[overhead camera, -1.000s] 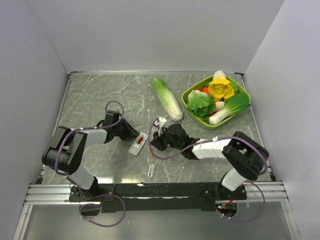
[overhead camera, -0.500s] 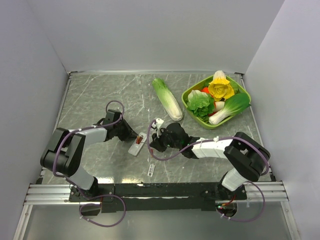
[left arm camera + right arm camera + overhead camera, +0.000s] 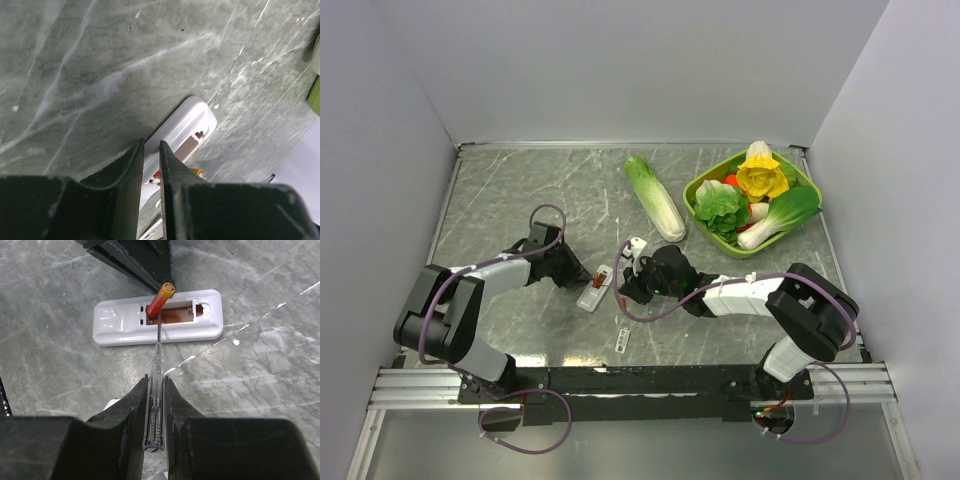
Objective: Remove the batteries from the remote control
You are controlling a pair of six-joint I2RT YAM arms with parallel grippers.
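The white remote control (image 3: 157, 317) lies on the table with its battery recess open; it also shows in the top view (image 3: 596, 289) and the left wrist view (image 3: 182, 131). One red battery with a yellow end (image 3: 160, 299) is tilted up out of the recess. A second red battery lies on the table by my right gripper. My right gripper (image 3: 157, 382) is shut on a clear-handled screwdriver (image 3: 155, 405) whose tip sits in the recess under the battery. My left gripper (image 3: 150, 145) is slightly open, with its tips against the remote's far long edge.
The small whitish cover piece (image 3: 622, 339) lies near the front edge. A long pale-green cabbage (image 3: 655, 198) lies at the back. A green bowl (image 3: 689, 193) of toy vegetables stands at the back right. Grey walls enclose the table.
My left gripper has slid slightly along the remote's edge. The remote has shifted a little. My right gripper has barely moved.
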